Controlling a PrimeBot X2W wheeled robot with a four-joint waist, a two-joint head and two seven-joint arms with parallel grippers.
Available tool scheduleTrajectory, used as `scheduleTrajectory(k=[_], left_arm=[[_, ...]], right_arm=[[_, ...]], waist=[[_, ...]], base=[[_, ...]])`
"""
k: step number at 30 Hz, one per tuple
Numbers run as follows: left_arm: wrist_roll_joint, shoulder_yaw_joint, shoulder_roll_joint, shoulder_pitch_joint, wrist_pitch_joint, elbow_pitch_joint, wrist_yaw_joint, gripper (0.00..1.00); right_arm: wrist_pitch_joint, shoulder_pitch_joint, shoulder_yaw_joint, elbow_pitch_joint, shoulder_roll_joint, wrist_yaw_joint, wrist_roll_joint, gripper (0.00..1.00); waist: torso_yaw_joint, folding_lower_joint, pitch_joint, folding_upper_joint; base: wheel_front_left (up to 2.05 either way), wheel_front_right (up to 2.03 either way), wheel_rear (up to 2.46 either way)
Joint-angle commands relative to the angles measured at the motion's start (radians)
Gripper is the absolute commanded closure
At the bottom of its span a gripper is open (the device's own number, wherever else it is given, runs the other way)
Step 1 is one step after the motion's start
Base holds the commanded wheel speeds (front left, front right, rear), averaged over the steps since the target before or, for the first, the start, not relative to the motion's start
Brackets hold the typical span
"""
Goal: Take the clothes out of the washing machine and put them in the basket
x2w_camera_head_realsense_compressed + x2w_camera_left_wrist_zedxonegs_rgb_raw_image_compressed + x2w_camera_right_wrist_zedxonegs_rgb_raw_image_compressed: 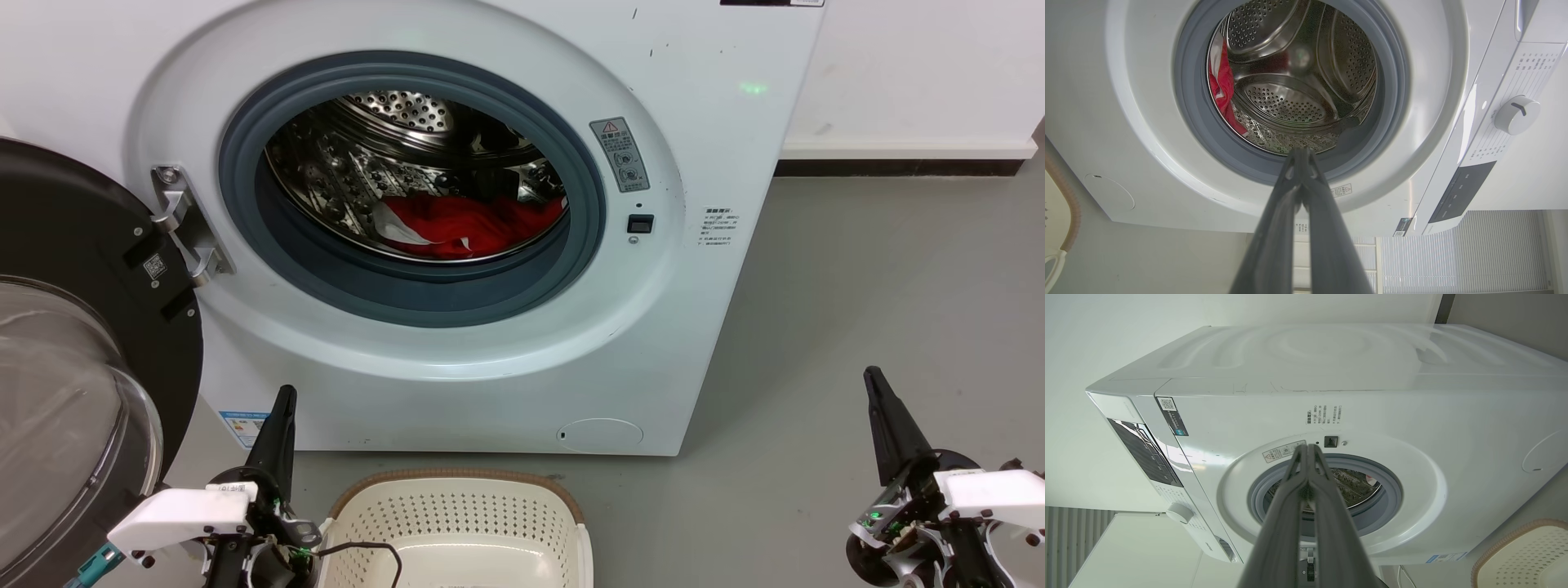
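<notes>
Clothes [478, 224] of bright red fabric with a little white trim lie in a low heap at the bottom of the perforated steel drum [384, 155], inside the washing machine [490, 392], whose porthole is ringed by a grey seal [424, 296]. The door [90, 245], black-framed with a bulging glass pane, stands swung wide to the left on a metal hinge [186, 224]. On the white front, right of the porthole, sit a warning sticker [620, 153] and a small black latch socket [641, 223]. The basket [457, 476], cream-white and perforated with a brown woven-look rim, stands on the grey floor [857, 286] just in front of the machine, below the porthole. The left end effector [284, 398] hovers low beside the basket's left edge, before the machine's lower panel, its two dark fingers pressed together and pinching nothing. In the left wrist view the joined tips point at the rim of the porthole, and the red fabric shows against the drum wall [1221, 81]; a white dial [1517, 115] sits on the control panel. The right end effector [872, 377] hangs over bare floor well to the right of the machine, its fingers likewise pressed together and empty. In the right wrist view its tips line up with the porthole's edge near the latch socket.
</notes>
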Motion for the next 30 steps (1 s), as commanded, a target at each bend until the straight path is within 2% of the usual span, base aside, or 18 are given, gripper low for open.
scheduleTrajectory(k=[1,23,24,30], left_arm=[[-0.002,0.001,0.0,-0.004,0.002,-0.001,-0.002,1.0],[-0.002,0.001,0.0,-0.004,0.002,-0.001,-0.002,1.0],[0.0,0.0,0.0,0.0,0.0,0.0,0.0,0.0],[-0.002,-0.03,-0.001,0.0,-0.02,0.005,0.0,0.0]], right_arm=[[0.001,-0.011,0.0,0.001,0.003,0.0,-0.005,1.0],[0.001,-0.011,0.001,0.001,0.003,0.0,-0.005,1.0],[0.0,0.0,0.0,0.0,0.0,0.0,0.0,0.0],[-0.024,0.008,0.02,0.0,0.001,0.0,-0.011,0.0]], waist=[[0.0,0.0,0.0,0.0],[0.0,0.0,0.0,0.0],[0.0,0.0,0.0,0.0],[0.0,0.0,0.001,0.0]], base=[[0.0,0.0,0.0],[0.0,0.0,0.0],[0.0,0.0,0.0],[0.0,0.0,0.0]])
